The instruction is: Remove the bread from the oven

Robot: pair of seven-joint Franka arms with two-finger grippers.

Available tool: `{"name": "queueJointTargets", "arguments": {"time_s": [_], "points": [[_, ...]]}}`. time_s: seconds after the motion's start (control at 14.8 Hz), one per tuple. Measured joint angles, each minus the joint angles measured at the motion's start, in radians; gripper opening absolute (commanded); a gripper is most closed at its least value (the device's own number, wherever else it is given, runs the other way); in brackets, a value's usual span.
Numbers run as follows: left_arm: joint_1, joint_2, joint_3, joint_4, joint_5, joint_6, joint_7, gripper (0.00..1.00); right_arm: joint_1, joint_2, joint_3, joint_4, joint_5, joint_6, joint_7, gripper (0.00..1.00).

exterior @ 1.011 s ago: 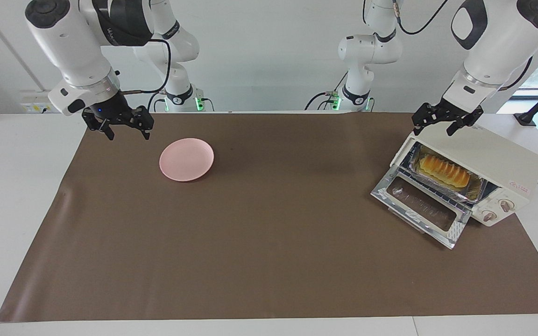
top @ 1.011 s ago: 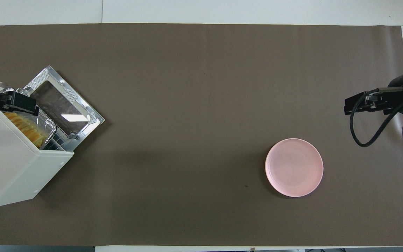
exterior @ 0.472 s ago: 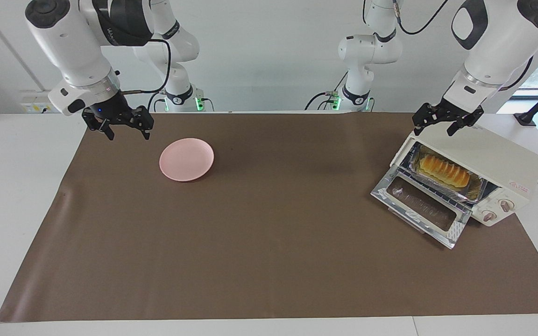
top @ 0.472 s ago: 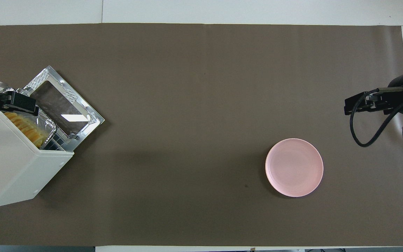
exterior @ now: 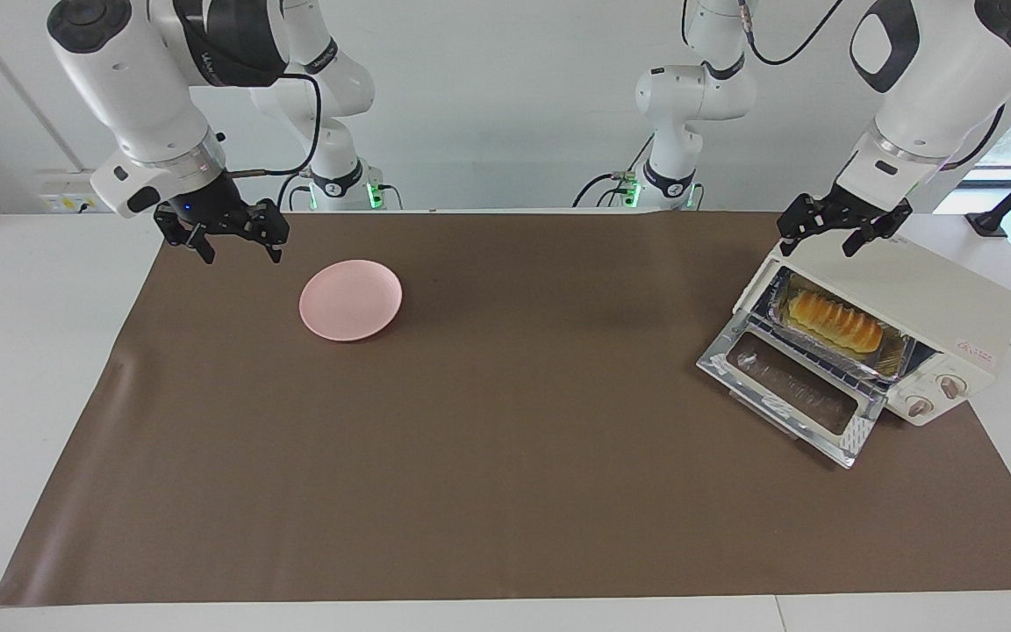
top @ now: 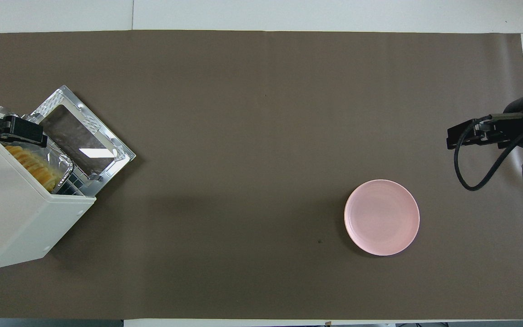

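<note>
The cream-white oven (exterior: 914, 285) (top: 14, 218) stands at the left arm's end of the table. Its glass door (exterior: 793, 392) (top: 83, 137) is folded down flat onto the mat. Inside lies the golden ridged bread (exterior: 832, 321) (top: 33, 166), in a silver foil tray (exterior: 897, 356) on the rack. My left gripper (exterior: 817, 244) (top: 14, 131) hangs open and empty over the oven's top front corner, above the bread and not touching it. My right gripper (exterior: 242, 254) (top: 466, 135) waits open and empty above the mat at the right arm's end.
A pink plate (exterior: 350, 299) (top: 382, 217) sits on the brown mat (exterior: 505, 456) beside the right gripper, toward the table's middle. Two knobs (exterior: 935, 395) are on the oven's front panel. A cable loops from the right arm's wrist.
The left gripper has drifted slightly toward the left arm's end of the table over the oven. The right arm, bread and plate have not moved.
</note>
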Motion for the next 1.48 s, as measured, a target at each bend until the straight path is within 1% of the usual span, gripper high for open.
{"name": "queueJointTargets", "arguments": {"time_s": [0.34,0.54,0.67,0.81,0.94,1.01,1.21,1.48], "points": [[0.001,-0.016,0.004,0.000,0.000,0.008,-0.024,1.00,0.000,0.000,0.000,0.000,0.000,0.000,0.000,1.00],[0.002,0.003,0.006,0.006,0.000,0.016,-0.126,1.00,0.000,0.000,0.000,0.000,0.000,0.000,0.000,1.00],[0.002,0.076,0.010,0.058,0.001,0.017,-0.230,1.00,0.000,0.000,0.000,0.000,0.000,0.000,0.000,1.00],[0.001,0.184,0.031,0.134,0.006,0.014,-0.340,1.00,0.000,0.000,0.000,0.000,0.000,0.000,0.000,1.00],[0.001,0.289,0.043,0.199,0.062,0.020,-0.441,1.00,0.000,0.000,0.000,0.000,0.000,0.000,0.000,1.00],[0.000,0.325,0.044,0.214,0.094,0.036,-0.490,1.00,0.000,0.000,0.000,0.000,0.000,0.000,0.000,1.00],[0.000,0.366,0.053,0.184,0.130,0.110,-0.647,1.00,0.000,0.000,0.000,0.000,0.000,0.000,0.000,1.00],[0.001,0.368,0.075,0.069,0.156,0.209,-0.815,1.00,0.000,0.000,0.000,0.000,0.000,0.000,0.000,1.00]]}}
